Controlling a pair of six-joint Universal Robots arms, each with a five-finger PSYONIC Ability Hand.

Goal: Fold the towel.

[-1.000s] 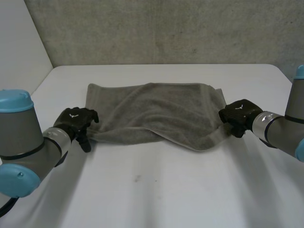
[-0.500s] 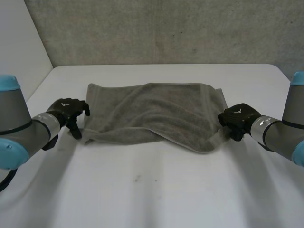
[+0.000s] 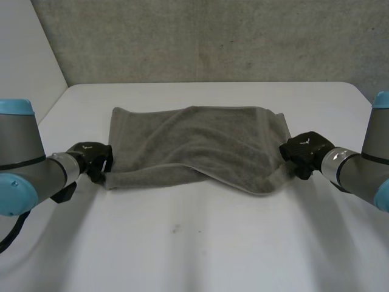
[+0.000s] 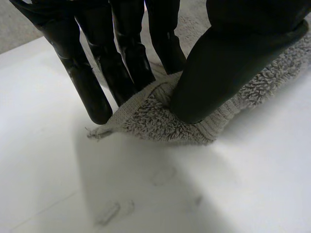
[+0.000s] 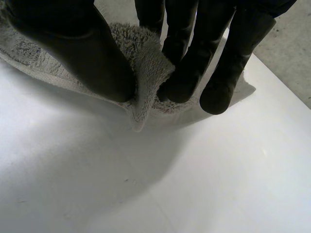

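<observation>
**A:** Where was the towel (image 3: 194,143)?

**B:** Lying on the table (image 3: 200,243), spread side to side across the far middle. It wasn't quite flat. A loose upper layer ran askew along the near edge, so I couldn't tell whether that was a first fold or only a rumple.

**A:** And the hands?

**B:** The left hand (image 3: 91,159) had pinched the near left corner, with the cloth caught between thumb and fingers down on the table. The right hand (image 3: 304,149) had nipped the near right corner the same way, and that corner was raised slightly.

**A:** So how far along was it?

**B:** Early, I'd judge. Both corners were gripped, but no neat fold was made. The near edge had yet to be lifted and carried over to the far edge, then squared up.
</observation>
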